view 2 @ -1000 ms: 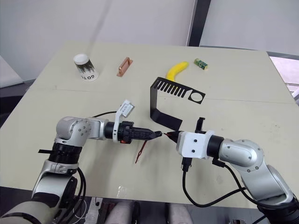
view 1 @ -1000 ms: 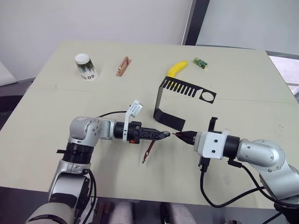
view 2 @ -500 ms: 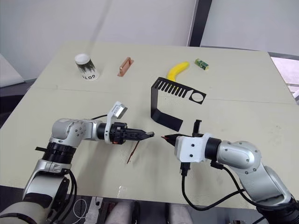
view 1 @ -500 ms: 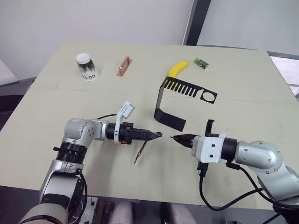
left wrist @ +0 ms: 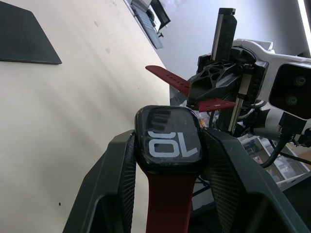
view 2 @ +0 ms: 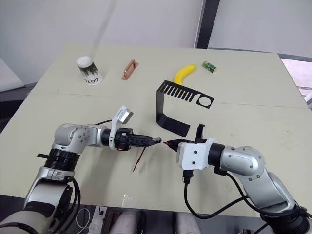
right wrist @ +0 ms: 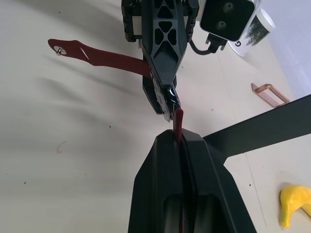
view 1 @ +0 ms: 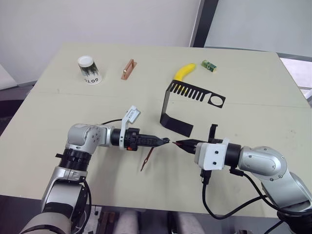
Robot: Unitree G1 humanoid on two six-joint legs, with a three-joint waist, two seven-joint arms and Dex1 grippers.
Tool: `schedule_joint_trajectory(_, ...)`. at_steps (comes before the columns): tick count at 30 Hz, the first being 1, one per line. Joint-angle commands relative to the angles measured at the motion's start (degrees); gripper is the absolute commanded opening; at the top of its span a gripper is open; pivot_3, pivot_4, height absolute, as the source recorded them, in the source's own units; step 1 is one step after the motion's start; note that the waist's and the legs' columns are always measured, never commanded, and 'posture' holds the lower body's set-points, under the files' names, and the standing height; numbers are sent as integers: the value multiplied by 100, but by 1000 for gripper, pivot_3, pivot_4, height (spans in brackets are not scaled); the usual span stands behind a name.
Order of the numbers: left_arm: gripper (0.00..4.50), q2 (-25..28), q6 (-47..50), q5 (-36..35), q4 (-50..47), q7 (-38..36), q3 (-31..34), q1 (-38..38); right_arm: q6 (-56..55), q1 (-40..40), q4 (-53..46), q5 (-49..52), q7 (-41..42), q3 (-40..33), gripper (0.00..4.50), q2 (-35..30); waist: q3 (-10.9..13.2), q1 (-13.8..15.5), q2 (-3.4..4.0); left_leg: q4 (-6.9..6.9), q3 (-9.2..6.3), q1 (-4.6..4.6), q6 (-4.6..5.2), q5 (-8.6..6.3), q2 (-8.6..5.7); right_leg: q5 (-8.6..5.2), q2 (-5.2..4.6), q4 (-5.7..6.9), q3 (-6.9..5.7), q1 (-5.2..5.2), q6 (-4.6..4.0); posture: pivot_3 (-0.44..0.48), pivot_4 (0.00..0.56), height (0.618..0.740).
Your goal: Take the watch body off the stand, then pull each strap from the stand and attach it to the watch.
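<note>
Left gripper (view 1: 167,141): jaws clamped on the two sides of the watch body (left wrist: 168,138), screen facing out, held above the table (view 1: 58,102). Small, hard and light by the look of it; glossy case, so likely slippery, and a squeeze on the flat flanks rather than on the glass seems the safe hold. First strap (view 1: 147,159) already fixed to the case's near edge, dangling below the jaws toward the table, limp and easily swung.

Between the two grippers, a very small gap: free end of the watch body just beside the tip of the second strap (right wrist: 178,120).

Right gripper (view 1: 178,144): jaws pressed together on that second strap, short maroon end poking out ahead of the fingertips, aimed at the case's open slot. Thin and bendy, probably rubbery enough to grip well; a hold close to the connector end keeps it stiff for sliding in. Misalignment likely to buckle it rather than seat it.

Beyond the right jaws, the stand (view 1: 165,105), bare of straps and watch.
</note>
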Motion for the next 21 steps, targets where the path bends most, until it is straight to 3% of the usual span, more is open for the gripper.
schedule_joint_trajectory(1, 1593, -35, 19, -185, -214, -13, 68, -47, -79, -39, -76, 3, 2, 11, 0, 37, 0, 0, 0, 0, 0, 0, 0, 0, 0, 0, 0, 0, 0, 0, 0, 0, 150, 740)
schedule_joint_trajectory(21, 1593, -115, 35, -273, -296, 73, 60, -33, -41, -17, -38, -32, -41, 43, 0, 127, 0, -1, 0, 0, 0, 0, 0, 0, 0, 0, 0, 1, 0, 0, 0, 0, 150, 740)
